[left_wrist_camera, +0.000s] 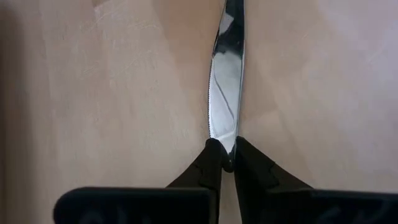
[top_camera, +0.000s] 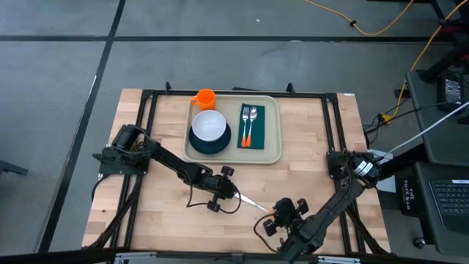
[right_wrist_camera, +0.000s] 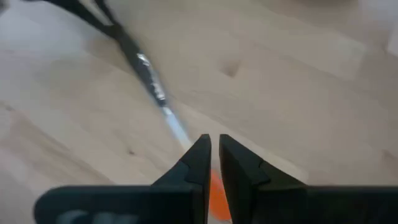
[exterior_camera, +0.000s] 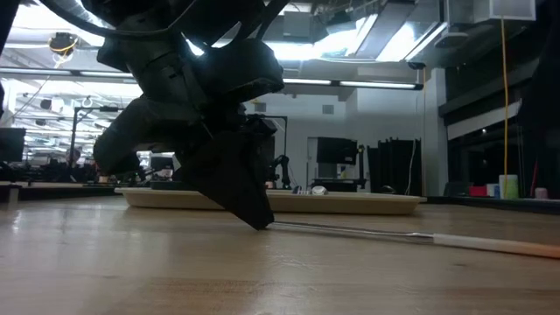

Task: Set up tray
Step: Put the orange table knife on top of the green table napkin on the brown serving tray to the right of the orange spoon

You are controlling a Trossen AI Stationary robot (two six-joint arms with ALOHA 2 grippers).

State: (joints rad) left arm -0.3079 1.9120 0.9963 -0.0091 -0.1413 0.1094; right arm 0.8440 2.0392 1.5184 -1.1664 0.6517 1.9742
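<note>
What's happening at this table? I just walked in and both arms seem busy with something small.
Only the left arm is on a knife lying on the bare wood in front of the tray. The left hand is shut on the blade tip; the right hand hovers above the orange handle end with its fingers slightly apart. The tray already holds a white bowl on a dark plate, an orange cup, and a fork and spoon on a green napkin.

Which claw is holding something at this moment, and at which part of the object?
The left claw pinches the knife at the tip of its blade. The right claw is above the orange handle, slightly parted; it holds nothing.
</note>
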